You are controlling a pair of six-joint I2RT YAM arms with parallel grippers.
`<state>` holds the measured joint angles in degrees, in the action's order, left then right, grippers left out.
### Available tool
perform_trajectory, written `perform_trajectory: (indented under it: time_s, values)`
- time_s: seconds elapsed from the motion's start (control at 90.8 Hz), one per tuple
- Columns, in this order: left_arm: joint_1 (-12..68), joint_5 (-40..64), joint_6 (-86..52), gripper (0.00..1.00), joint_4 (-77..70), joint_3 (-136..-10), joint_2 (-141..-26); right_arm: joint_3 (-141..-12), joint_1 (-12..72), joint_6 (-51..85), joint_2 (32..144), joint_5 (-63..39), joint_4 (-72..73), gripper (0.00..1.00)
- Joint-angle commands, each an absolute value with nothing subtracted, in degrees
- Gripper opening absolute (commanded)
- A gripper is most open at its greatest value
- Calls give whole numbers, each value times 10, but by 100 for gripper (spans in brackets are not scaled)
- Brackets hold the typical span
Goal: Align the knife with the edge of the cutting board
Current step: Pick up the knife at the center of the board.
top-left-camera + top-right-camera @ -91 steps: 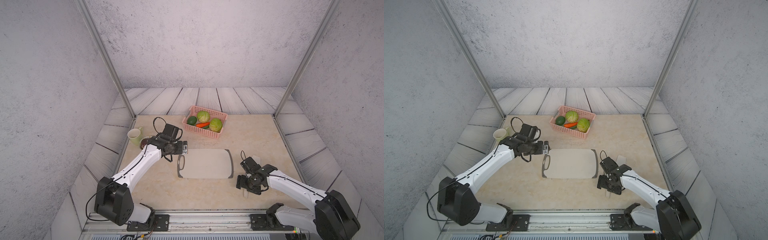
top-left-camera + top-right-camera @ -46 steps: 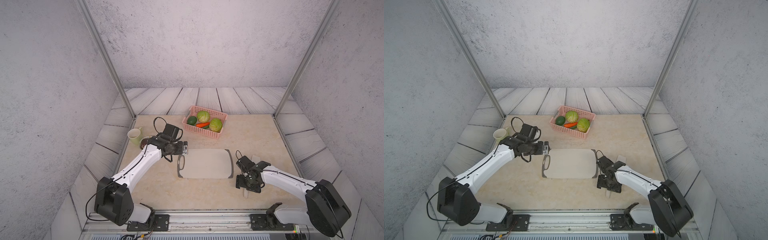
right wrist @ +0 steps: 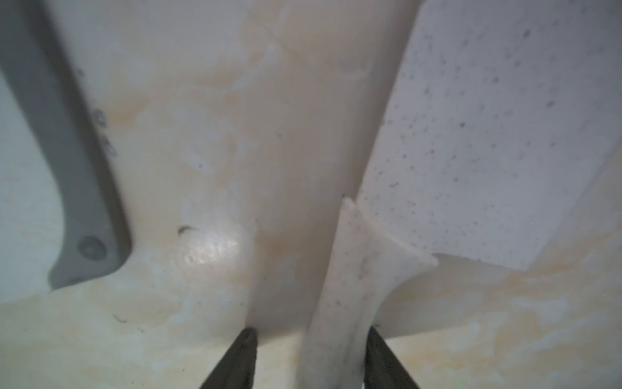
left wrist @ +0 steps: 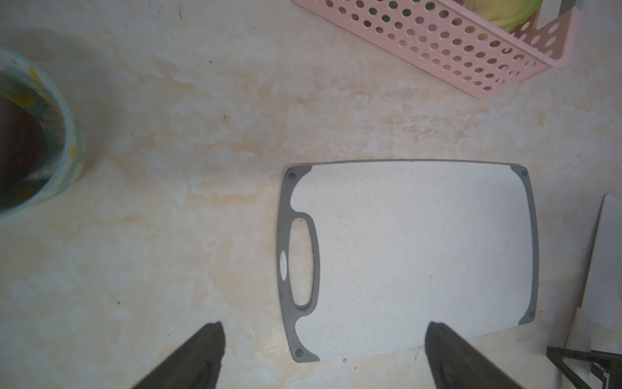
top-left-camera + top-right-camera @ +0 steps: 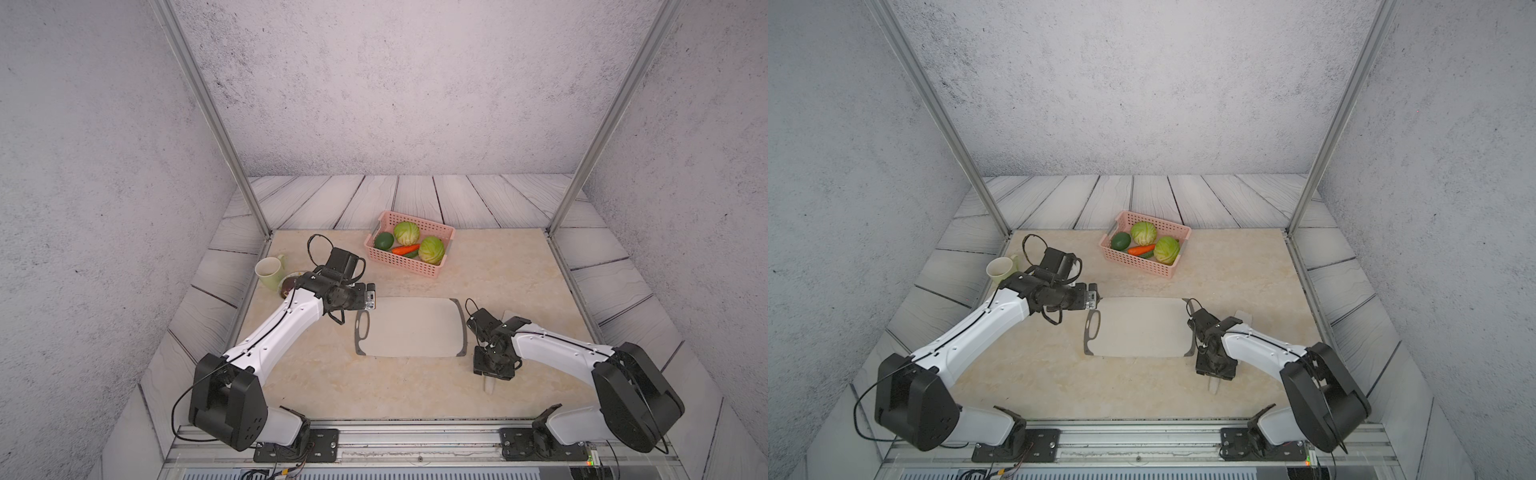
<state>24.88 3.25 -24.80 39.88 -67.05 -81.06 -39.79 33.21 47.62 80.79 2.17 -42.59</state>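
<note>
Beside the cutting board, the right gripper had narrowed astride the handle of the knife, not yet clamped, so a grasp seemed imminent; the left gripper gaped.

Soft even light, faint shadows, wide-angle bowing in both top views, blurry right wrist view

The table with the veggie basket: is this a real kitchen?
Probably a pretend kitchen built for robot practice. The cutting board, knife and pink basket of vegetables look kitchen-like, but metal posts and plain backdrop walls box the counter in.
</note>
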Motion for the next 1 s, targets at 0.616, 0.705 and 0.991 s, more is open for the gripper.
perform_trajectory:
  time_s: [0.616,0.705,0.991]
  values:
    - [252,33,-241,98,403,-685,-814,-428,334,442,829,61,-438,8]
    - [252,33,-241,98,403,-685,-813,-432,334,437,826,63,-439,6]
    - [252,33,-241,98,403,-684,-814,-453,332,429,852,70,-450,30]
